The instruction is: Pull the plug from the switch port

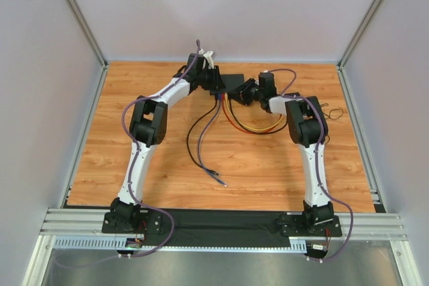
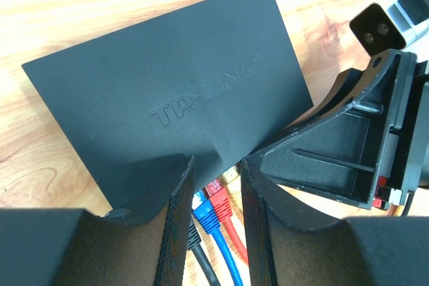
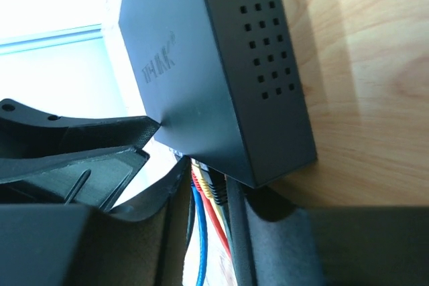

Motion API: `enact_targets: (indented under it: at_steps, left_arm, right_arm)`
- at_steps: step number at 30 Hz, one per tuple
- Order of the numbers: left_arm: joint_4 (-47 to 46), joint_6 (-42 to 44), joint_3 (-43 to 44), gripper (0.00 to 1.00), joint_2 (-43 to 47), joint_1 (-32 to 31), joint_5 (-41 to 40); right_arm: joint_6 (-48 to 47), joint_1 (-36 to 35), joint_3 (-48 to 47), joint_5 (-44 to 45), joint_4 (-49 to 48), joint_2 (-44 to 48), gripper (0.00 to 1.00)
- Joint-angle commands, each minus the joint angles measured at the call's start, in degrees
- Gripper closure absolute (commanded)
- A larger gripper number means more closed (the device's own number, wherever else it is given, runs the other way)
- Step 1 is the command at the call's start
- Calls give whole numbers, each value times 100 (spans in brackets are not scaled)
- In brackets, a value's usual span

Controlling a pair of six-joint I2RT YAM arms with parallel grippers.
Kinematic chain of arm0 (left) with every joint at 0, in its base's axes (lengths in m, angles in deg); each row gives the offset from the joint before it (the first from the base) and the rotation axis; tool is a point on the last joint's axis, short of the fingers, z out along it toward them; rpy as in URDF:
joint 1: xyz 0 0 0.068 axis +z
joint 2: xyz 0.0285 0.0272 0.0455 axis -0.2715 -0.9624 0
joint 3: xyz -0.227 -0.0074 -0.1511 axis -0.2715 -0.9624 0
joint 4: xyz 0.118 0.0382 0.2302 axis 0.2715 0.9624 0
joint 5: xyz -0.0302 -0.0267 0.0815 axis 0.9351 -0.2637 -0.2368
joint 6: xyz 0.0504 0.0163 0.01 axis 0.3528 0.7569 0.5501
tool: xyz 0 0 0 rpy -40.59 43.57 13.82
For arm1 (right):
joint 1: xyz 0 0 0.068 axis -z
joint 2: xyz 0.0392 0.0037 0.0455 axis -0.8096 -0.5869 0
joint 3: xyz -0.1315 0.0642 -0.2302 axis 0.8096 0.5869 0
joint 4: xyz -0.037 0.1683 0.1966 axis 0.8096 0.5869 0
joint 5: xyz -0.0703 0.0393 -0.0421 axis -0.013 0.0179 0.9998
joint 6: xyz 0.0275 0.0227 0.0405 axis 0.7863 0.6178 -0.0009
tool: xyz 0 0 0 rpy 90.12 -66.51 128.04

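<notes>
Both grippers crowd the switch (image 2: 181,92) at the table's (image 1: 268,165) far edge, left jaws apart around the plugs (image 2: 216,205), right jaws apart bracing the switch corner; next, clamp and pull.

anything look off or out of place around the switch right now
Mostly tidy. Two cables trail loose across the table, their ends lying unplugged well in front of the switch. The blue and red plugs sit in its ports. The switch shows no damage, though the right wrist view suggests it may be tilted.
</notes>
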Motion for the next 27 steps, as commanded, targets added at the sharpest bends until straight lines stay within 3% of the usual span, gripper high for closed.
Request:
enact_targets:
  at_steps: [1,4,7,10,15,20,24,27]
  left_arm:
    - [181,-78,192,59,-101,29,103]
    - [181,-86,174,59,-110,29,112]
    - [181,-104,174,59,-101,38,95]
    - [181,-121,174,59,-110,38,77]
    - [155,-174,236,59,-171,55,226]
    - [172,-227,332,61,-259,82,323]
    - [172,-236,332,61,-268,82,323]
    - [207,-236,368,62,-286,82,332]
  right_arm:
    - [-71,16,-128,340,557,-281,72]
    - [-36,16,-102,349,557,-307,85]
    - [-45,16,-84,331,540,-316,89]
    - [-71,24,-119,252,522,-351,100]
    - [-431,24,-49,41,504,-360,100]
    - [-1397,-37,-391,487,1558,-194,100]
    - [-1739,-81,-497,601,1768,-123,100]
    - [-1392,-90,-497,202,1456,-245,100]
